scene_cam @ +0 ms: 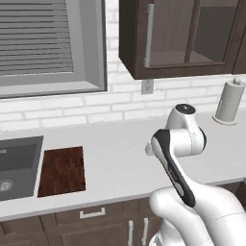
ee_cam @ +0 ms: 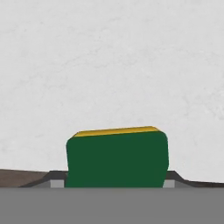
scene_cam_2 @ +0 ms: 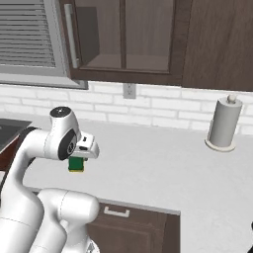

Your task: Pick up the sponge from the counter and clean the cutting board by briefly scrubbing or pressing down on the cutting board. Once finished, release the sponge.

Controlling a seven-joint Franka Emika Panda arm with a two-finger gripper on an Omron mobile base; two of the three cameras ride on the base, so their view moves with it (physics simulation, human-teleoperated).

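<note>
The end effector (scene_cam_2: 76, 163) is sitting clamped on the sponge (scene_cam_2: 76, 163), its fingers pressing the block from either side. In the hand view the sponge (ee_cam: 117, 158) is showing its broad green face with a thin yellow strip along its far edge, and pale bench (ee_cam: 113, 65) is spreading out behind it. In the right base view the sponge is hanging just under the wrist, clear of the bench (scene_cam_2: 163, 168) surface.

The cutting board (scene_cam: 62, 170) is lying flat on the bench (scene_cam: 120, 153) well to the left of the arm in the left base view. Its left long edge is running just beside the rim of the sink (scene_cam: 17, 166), and its near short edge is sitting close to the front lip of the bench. Nothing is resting on the board.

Between the board and the arm, a wide stretch of bare bench is lying open. Beyond the arm to the right, the bench is continuing open as far as the paper towel roll (scene_cam_2: 223, 126), which is standing upright near the white brick wall (scene_cam_2: 163, 106). Overhead, the wall cabinet (scene_cam_2: 128, 39) is hanging well above the bench.
</note>
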